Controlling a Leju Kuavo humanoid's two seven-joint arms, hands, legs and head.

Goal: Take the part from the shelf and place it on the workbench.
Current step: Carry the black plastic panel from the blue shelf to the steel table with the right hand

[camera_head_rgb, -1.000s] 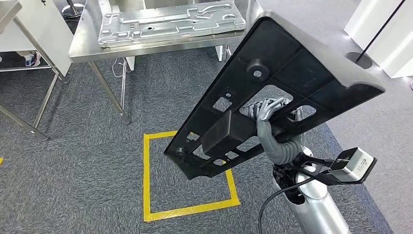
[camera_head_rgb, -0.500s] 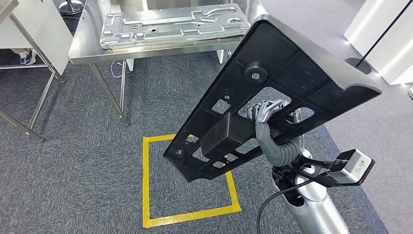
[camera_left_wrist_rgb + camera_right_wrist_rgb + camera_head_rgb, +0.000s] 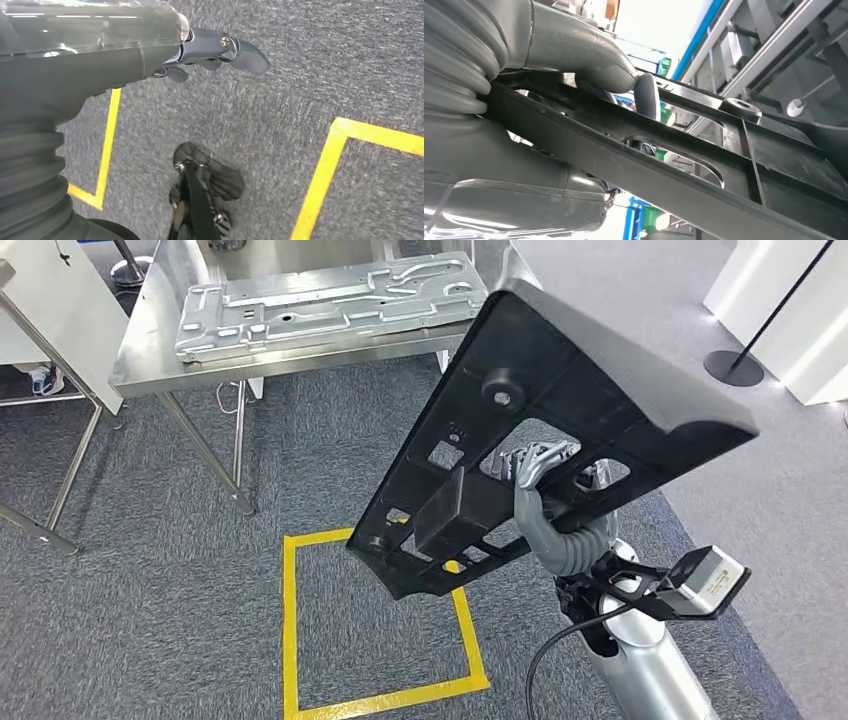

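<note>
Above the carpet, right hand [image 3: 545, 475] gripping black plastic part [image 3: 560, 400], fingers poking through a cut-out in its ribbed underside, part held up tilted in the air, near the steel workbench [image 3: 140, 365] but not on it. Seen from the head camera: whole outline of the part, box-shaped boss on its underside, wrist camera bracket on the silver right arm [image 3: 650, 660]. Seen from the right wrist, close up: thick grey thumb [image 3: 644, 92] pressed over a rib of the part [image 3: 774, 165], other fingers hidden beneath; shelf framing and blue uprights blurred behind. Seen from the left wrist: left hand [image 3: 220, 50] hanging over the floor, dark fingers a little curled, holding nothing, spread or closed hard to tell.

On the workbench, a stamped grey metal panel [image 3: 330, 300] lying flat. Grey carpet [image 3: 150, 590] all over, yellow tape square [image 3: 290, 640] on it just below the held part. White panels at right, a black round stand base [image 3: 735, 365] near them, another steel-legged table [image 3: 40, 440] at left.
</note>
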